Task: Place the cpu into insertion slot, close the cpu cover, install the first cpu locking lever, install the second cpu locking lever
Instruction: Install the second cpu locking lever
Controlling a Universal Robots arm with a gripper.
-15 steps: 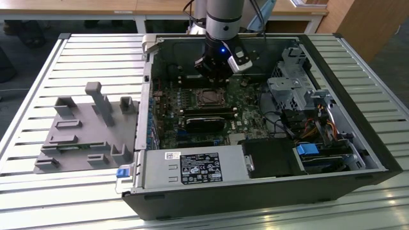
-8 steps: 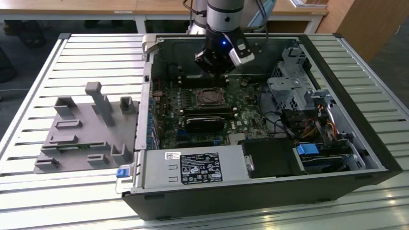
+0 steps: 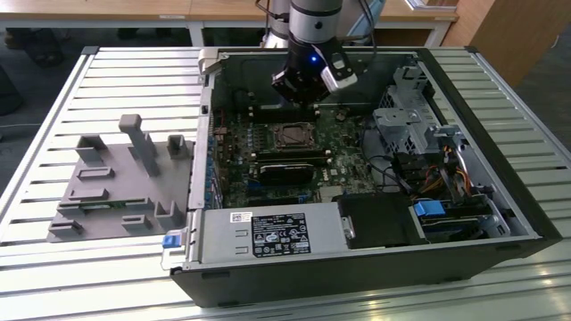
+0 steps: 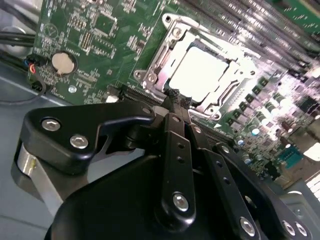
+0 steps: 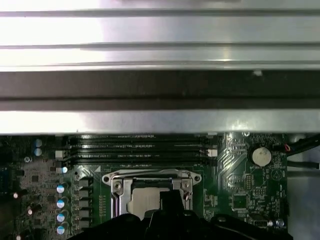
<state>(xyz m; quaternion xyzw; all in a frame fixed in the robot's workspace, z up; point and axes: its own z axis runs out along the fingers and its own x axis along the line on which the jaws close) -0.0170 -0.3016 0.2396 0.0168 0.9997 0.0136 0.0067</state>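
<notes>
Silver cpu (image 4: 200, 75) under closed gripper (image 4: 175, 96).

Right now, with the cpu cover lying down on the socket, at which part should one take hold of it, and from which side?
Probably the rim nearest the gripper. The cpu cover lies flat as a thin frame around the cpu, which fills its cut-out, so only the outer edge offers purchase. Come from above, on the gripper's side.
</notes>
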